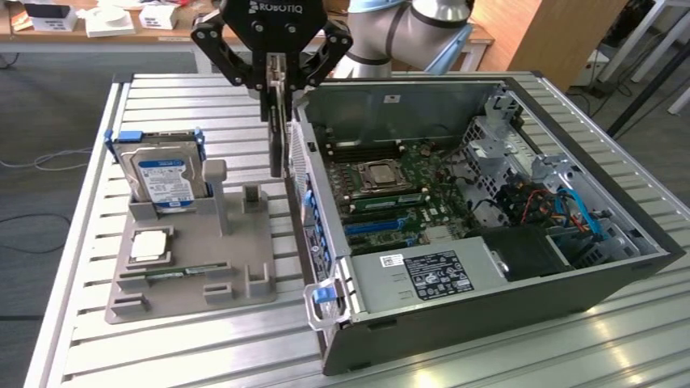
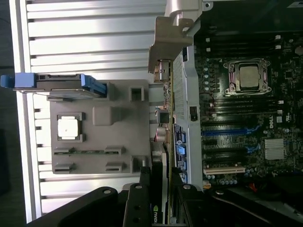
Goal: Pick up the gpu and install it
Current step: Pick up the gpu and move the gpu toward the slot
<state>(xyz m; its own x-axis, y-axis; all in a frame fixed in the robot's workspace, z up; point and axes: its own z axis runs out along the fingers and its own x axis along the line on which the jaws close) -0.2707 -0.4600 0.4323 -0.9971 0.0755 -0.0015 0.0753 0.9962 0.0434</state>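
My gripper [image 1: 277,77] is shut on the gpu [image 1: 279,133], a thin dark card that hangs edge-on and upright from the fingers. The card is in the air between the grey parts holder [image 1: 216,259] and the near wall of the open computer case [image 1: 421,97], just outside that wall. In the wrist view the gpu [image 2: 165,118] runs from my gripper [image 2: 161,201] out to its metal bracket [image 2: 168,42], alongside the case edge. The motherboard [image 1: 399,194] with its blue slots [image 2: 222,132] lies exposed inside the case.
On the holder stand a silver hard drive [image 1: 161,178] in a blue frame, a processor chip [image 1: 149,245] and a narrow memory stick [image 1: 173,275]. A power supply [image 1: 426,275] and cables fill the case's near end. The slatted metal table [image 1: 173,347] surrounds everything.
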